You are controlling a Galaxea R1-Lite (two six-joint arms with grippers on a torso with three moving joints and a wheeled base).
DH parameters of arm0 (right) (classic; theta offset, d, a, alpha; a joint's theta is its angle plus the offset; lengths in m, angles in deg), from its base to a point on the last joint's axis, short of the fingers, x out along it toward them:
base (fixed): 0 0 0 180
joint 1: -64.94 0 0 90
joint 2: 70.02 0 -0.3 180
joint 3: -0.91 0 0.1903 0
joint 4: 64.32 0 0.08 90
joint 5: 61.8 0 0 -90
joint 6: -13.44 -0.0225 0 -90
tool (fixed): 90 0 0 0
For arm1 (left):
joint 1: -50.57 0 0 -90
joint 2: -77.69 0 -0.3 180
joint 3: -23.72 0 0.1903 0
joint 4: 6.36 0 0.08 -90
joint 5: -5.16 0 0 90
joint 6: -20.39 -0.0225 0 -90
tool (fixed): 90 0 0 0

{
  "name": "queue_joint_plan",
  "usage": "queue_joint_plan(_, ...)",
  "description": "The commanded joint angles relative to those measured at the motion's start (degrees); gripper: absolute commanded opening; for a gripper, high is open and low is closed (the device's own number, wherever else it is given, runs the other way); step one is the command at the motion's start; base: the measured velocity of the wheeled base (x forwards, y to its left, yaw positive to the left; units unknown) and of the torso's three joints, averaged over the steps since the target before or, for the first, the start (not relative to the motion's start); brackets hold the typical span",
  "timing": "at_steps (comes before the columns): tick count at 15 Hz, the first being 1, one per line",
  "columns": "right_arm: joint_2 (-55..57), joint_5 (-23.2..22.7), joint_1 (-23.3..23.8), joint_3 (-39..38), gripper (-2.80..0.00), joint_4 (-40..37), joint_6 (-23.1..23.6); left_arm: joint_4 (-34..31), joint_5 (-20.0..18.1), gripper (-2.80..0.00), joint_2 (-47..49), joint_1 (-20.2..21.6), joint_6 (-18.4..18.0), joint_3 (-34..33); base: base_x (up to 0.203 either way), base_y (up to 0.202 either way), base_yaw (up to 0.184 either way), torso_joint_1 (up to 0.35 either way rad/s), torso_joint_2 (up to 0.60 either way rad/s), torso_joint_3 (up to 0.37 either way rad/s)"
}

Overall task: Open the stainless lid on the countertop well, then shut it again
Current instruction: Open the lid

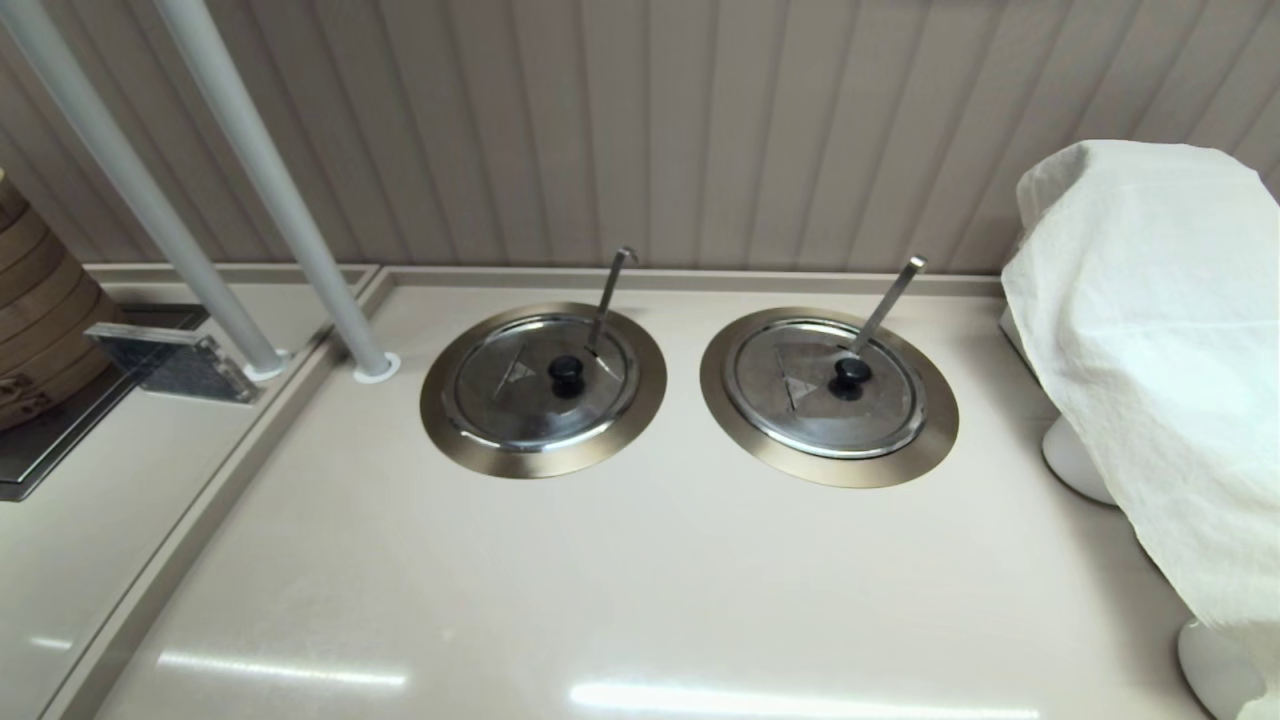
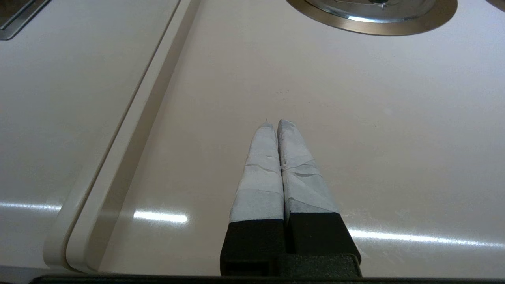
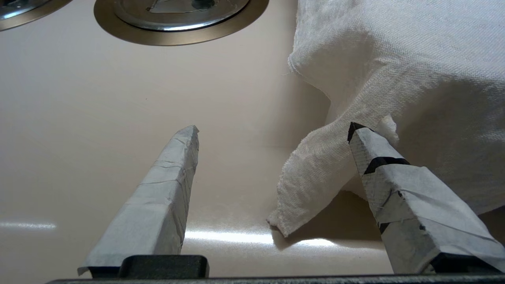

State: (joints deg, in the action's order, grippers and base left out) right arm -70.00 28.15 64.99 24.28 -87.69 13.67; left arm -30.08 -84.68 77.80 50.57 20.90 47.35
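The stainless lid (image 1: pixel 520 385), with its black knob (image 1: pixel 566 374), lies closed in the countertop well (image 1: pixel 450 425) on the left. A thin hook-tipped handle (image 1: pixel 612 290) sticks up through its notch. Neither gripper shows in the head view. In the left wrist view my left gripper (image 2: pixel 276 123) is shut and empty, low over the bare counter, with the well's rim (image 2: pixel 378 27) some way ahead of it. My right gripper (image 3: pixel 273 128) is open and empty over the counter. One of its fingers (image 3: pixel 378 165) is against a hanging white cloth (image 3: pixel 394 59).
A twin lid (image 1: pixel 800 400) with a flat square-tipped handle (image 1: pixel 890 300) sits in its ring (image 1: pixel 930 440) on the right. The cloth (image 1: pixel 1150 330) drapes a white-footed object (image 1: pixel 1075 465) at the far right. Two grey poles (image 1: pixel 280 200) and a bamboo steamer (image 1: pixel 30 320) stand left.
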Motion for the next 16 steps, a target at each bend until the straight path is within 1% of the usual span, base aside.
queue_joint_plan(1,0.1,0.0,0.0,0.0,0.00,0.0,0.0,0.0,0.0,-2.80,0.0,0.0,0.0,0.0,0.000,0.000,0.000,0.000,0.00,0.000)
queue_joint_plan(6,0.0,0.0,0.0,0.0,0.00,0.0,0.0,0.0,0.1,-2.80,0.0,0.0,-0.2,0.1,0.000,0.000,0.000,0.000,0.00,0.000)
queue_joint_plan(7,0.1,0.0,0.0,0.0,0.00,0.0,0.0,0.0,0.3,-2.80,0.0,0.0,-0.1,1.8,0.000,0.000,0.000,0.000,0.00,0.000)
queue_joint_plan(8,0.0,0.0,0.0,0.0,0.00,0.0,0.0,-0.5,0.2,-2.80,0.1,0.0,0.0,5.6,0.000,0.000,0.000,0.000,0.00,0.000)
queue_joint_plan(9,0.1,0.0,0.0,0.0,0.00,0.0,0.0,-2.2,-0.2,-2.80,0.7,0.0,0.2,11.5,0.000,0.000,0.000,0.000,0.00,0.000)
queue_joint_plan(10,0.0,0.0,0.0,0.0,0.00,0.0,0.0,-5.1,-1.4,-2.80,2.4,0.0,0.2,17.9,0.000,0.000,0.000,0.000,0.00,0.000)
queue_joint_plan(11,0.0,0.0,0.0,0.0,0.00,0.0,0.0,-7.8,-3.5,-2.80,5.4,0.1,0.3,23.5,0.000,0.000,0.000,0.000,0.00,0.000)
queue_joint_plan(13,0.0,0.0,0.0,0.0,0.00,0.0,0.0,-10.6,-6.9,-2.80,15.9,0.2,0.5,29.3,0.000,0.000,0.000,0.000,0.00,0.000)
queue_joint_plan(15,0.0,0.0,0.0,0.0,0.00,0.0,0.0,-9.8,-8.7,-2.80,27.4,0.2,0.8,33.0,0.000,0.000,0.000,0.000,0.00,0.000)
queue_joint_plan(16,0.1,0.0,0.0,0.0,0.00,0.0,0.0,-7.4,-9.2,-2.80,33.8,0.2,1.0,34.6,0.000,0.000,0.000,0.000,0.00,0.000)
